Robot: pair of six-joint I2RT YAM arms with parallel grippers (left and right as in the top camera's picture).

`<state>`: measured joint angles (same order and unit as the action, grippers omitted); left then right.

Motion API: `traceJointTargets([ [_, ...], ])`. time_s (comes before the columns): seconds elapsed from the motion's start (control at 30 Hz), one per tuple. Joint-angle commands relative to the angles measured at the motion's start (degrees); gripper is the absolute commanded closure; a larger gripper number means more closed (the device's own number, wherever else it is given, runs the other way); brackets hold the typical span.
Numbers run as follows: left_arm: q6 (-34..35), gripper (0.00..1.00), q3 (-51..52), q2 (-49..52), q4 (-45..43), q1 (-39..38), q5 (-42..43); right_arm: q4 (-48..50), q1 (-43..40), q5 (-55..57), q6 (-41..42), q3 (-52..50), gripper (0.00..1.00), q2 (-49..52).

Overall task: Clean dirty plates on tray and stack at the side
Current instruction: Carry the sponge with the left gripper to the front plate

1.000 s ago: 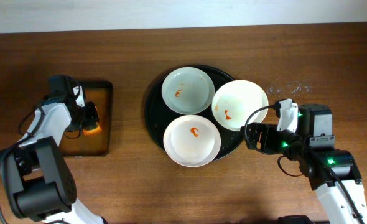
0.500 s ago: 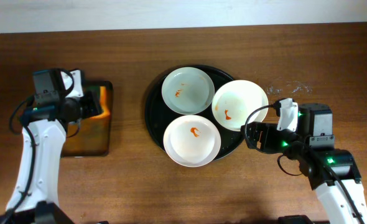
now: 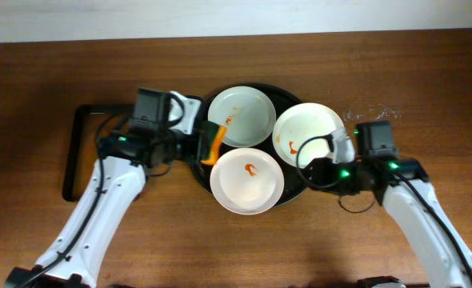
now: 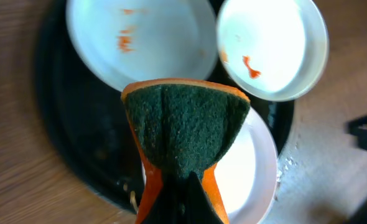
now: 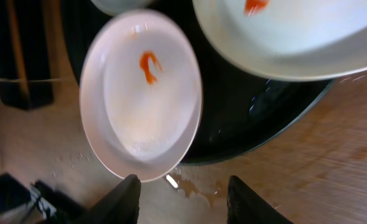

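Three plates lie on the round black tray (image 3: 194, 170): a pale grey-blue plate (image 3: 241, 116) at the back, a white plate (image 3: 308, 132) at the right and a white plate (image 3: 247, 180) at the front. Each has an orange smear. My left gripper (image 3: 208, 146) is shut on an orange sponge (image 4: 183, 121), its green scrub face to the left, hanging over the tray's left side between the pale plate (image 4: 146, 37) and the front plate (image 4: 252, 168). My right gripper (image 5: 186, 202) is open with nothing in it, low over the wet table by the front plate's (image 5: 140, 106) rim.
A rectangular dark tray (image 3: 70, 160) lies at the far left. Water drops (image 3: 372, 112) glint on the table behind the right arm. A small puddle (image 5: 193, 186) sits on the wood just off the round tray (image 5: 246, 112).
My left arm has swung from the rectangular tray over to the round tray, carrying the sponge. My right arm has shifted left toward the plates and its jaws have narrowed.
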<state>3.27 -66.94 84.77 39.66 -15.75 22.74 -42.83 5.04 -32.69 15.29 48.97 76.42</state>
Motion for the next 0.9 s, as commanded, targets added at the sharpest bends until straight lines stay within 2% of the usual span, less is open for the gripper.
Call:
traceJointTargets([
  [0.0,0.59,0.99,-0.22,2.49,-0.70,-2.73,0.85,0.61,3.37,-1.40,2.21,1.20,0.55,4.44],
  [0.13,0.81,0.99,-0.22,5.62,-2.43,-5.46,1.14,3.39,6.54,-1.29,4.63,1.20,0.55,9.05],
  [0.4,6.38,0.99,-0.22,12.26,-8.50,-12.15,1.77,7.96,8.68,1.40,8.22,1.20,0.60,14.29],
  [0.5,6.56,0.99,-0.22,13.97,-11.04,-14.03,1.95,7.98,9.27,4.35,9.77,1.20,0.68,15.58],
  [0.57,6.60,0.99,-0.22,15.15,-12.48,-15.43,1.88,8.22,9.31,5.35,11.45,1.20,0.80,16.17],
  [0.87,10.29,0.99,-0.22,18.58,-13.94,-17.49,0.83,9.07,10.29,6.40,11.43,1.20,0.85,16.70],
])
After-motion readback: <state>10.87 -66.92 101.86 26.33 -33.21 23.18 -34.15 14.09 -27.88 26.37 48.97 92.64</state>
